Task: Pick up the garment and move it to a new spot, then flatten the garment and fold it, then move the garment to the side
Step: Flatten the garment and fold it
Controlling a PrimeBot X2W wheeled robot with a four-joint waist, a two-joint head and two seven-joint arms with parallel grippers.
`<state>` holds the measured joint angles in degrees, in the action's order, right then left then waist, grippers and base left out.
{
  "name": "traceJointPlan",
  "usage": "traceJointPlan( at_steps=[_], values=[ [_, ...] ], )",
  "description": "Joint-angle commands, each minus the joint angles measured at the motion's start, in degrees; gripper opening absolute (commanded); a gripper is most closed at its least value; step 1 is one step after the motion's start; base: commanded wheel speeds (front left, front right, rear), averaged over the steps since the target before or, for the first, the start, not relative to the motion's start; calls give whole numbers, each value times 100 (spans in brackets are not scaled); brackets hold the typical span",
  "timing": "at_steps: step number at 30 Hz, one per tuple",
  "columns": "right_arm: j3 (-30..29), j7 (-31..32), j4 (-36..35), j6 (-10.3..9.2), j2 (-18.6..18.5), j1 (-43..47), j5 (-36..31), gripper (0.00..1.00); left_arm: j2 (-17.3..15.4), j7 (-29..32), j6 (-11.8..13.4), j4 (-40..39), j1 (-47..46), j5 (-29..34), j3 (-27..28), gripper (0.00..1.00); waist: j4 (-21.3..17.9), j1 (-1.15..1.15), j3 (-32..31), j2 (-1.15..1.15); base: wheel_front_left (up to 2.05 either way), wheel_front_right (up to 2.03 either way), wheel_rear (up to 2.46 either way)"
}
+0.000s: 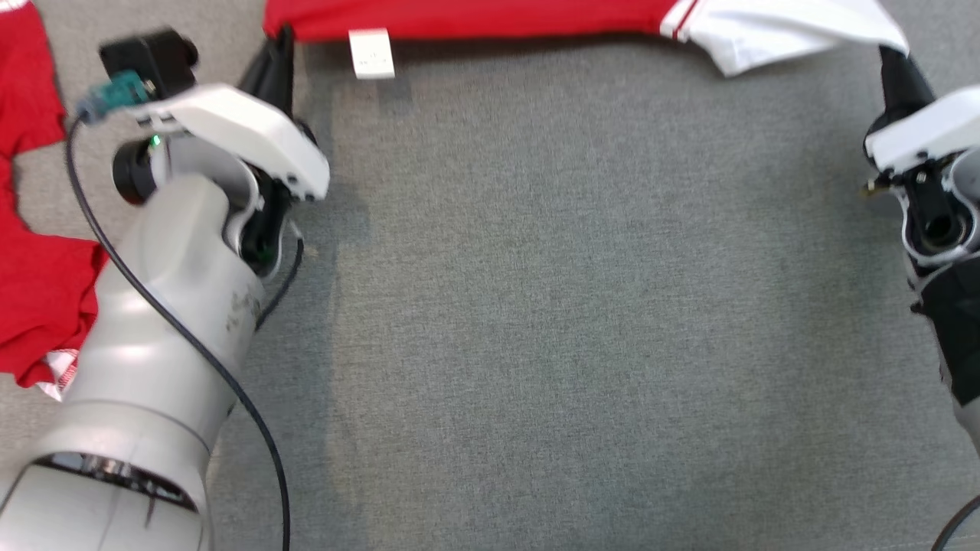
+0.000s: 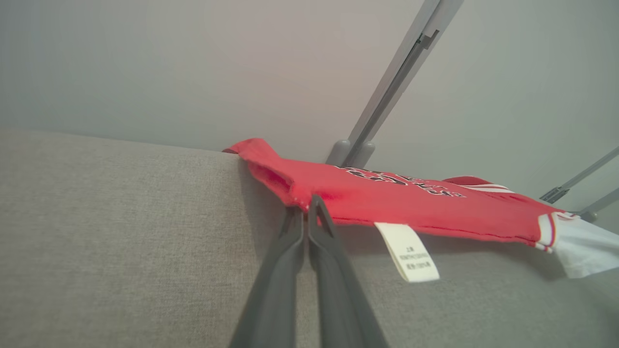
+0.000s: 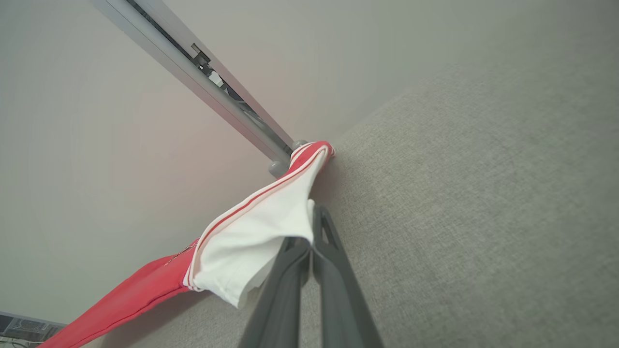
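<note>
Left gripper [image 2: 306,209] pinches the garment [image 2: 387,200] at its red edge; right gripper [image 3: 309,227] pinches the white sleeve [image 3: 251,241]. It looks soft, light and floppy, best held by corners.

The garment [image 2: 411,203] is soft, matt red-and-white cloth with a smooth white label [image 2: 408,251]; the tabletop [image 1: 582,306] is coarse grey woven fabric; forearm shell [image 1: 153,321] glossy pale plastic; rail [image 2: 396,82] smooth grey metal

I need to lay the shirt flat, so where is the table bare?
Bare: the wide stretch of grey tabletop below the held red garment, between left claw and right claw. Crowded: far left edge, where loose red cloth lies.
</note>
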<state>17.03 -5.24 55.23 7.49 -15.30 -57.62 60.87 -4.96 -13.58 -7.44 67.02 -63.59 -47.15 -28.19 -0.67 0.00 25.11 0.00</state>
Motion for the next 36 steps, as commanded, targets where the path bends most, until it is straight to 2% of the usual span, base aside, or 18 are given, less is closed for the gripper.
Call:
traceJointPlan(
  at_steps=[1, 8, 15, 28, 31, 36],
  values=[
    [13, 34, 36, 0, -85, 128, 46, 0, -65, 19, -4, -46, 128, 56, -70, 0, 49, 0, -287, 0, 0, 0, 0],
    [159, 165, 136, 0, -240, 830, 349, 0, -303, 192, -5, -439, 1035, 288, -907, 0, 96, 0, -806, 0, 0, 0, 0],
    [265, 310, 137, 0, -334, 1360, 641, 0, -542, 330, -2, -670, 1719, 356, -1499, 0, 96, 0, -1213, 0, 0, 0, 0],
    [450, 691, -68, -1, -507, 2346, 1126, 0, -765, 222, -3, -975, 2479, 405, -2052, 0, 63, 0, -1781, 0, 0, 0, 0],
    [464, 786, -11, -1, -574, 2593, 1228, 0, -779, 510, -3, -1111, 2785, 271, -2263, 0, 50, 0, -1962, 0, 0, 0, 0],
    [608, 1124, 14, 0, -640, 2913, 1289, 0, -992, 719, -3, -1410, 3114, 219, -2557, 0, 23, 0, -2213, 0, 0, 0, 0]
  ],
)
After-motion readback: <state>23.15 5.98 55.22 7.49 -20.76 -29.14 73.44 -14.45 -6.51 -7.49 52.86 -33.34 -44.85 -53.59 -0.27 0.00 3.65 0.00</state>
